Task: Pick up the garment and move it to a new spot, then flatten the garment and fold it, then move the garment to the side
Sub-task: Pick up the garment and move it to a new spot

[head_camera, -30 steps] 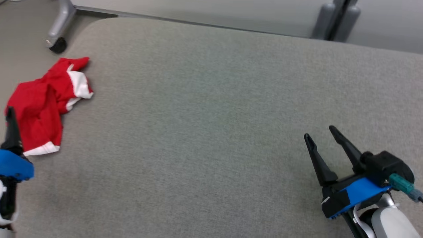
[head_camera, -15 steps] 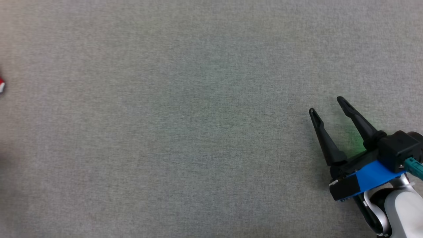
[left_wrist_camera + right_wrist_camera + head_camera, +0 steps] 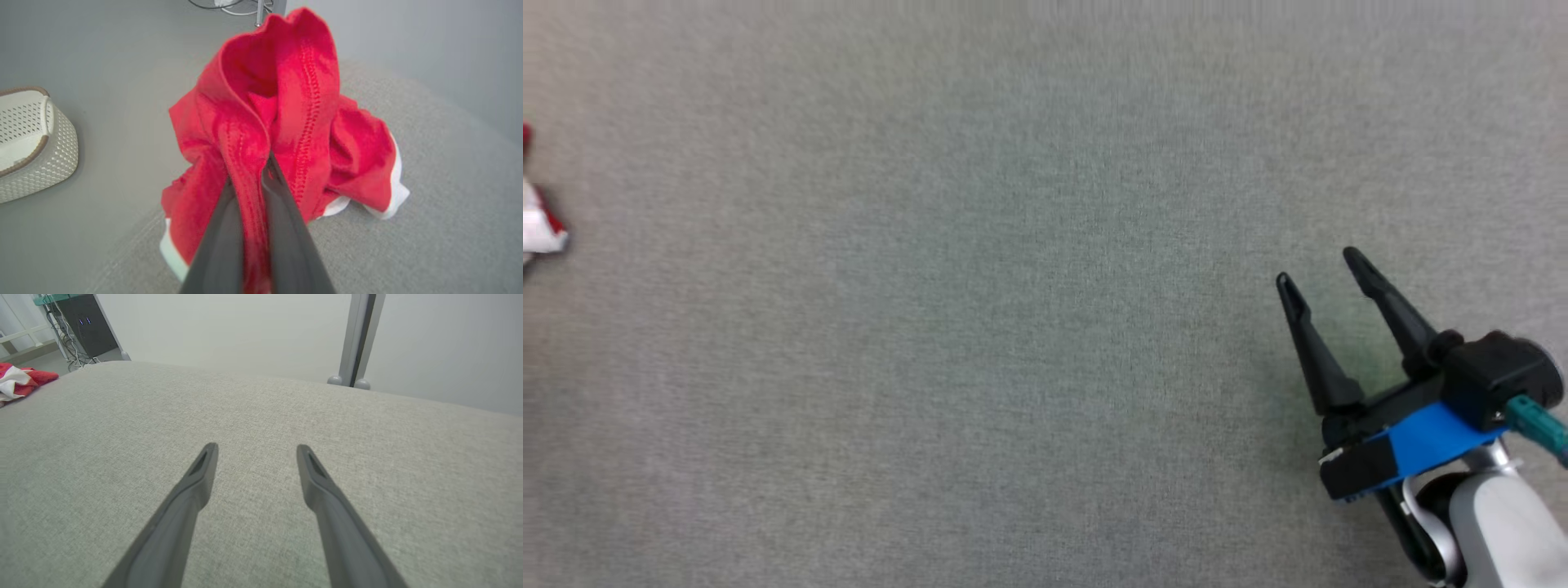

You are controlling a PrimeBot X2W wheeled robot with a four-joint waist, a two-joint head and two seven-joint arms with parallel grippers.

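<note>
Grey padded tabletop (image 3: 1013, 327) spreads under both arms. Your left gripper (image 3: 250, 173) is pinched on a fold of the red garment (image 3: 286, 81), which bunches at the head view's nine o'clock edge, near the table's corner. Lift until its white hems clear the surface before you carry it toward centre. Your right gripper (image 3: 1316, 268) hovers spread wide and empty at four o'clock.

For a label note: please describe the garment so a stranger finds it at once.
Start from the wide grey table. At its left edge the left end effector pinches the garment. It alone is bright red with white trim.
</note>
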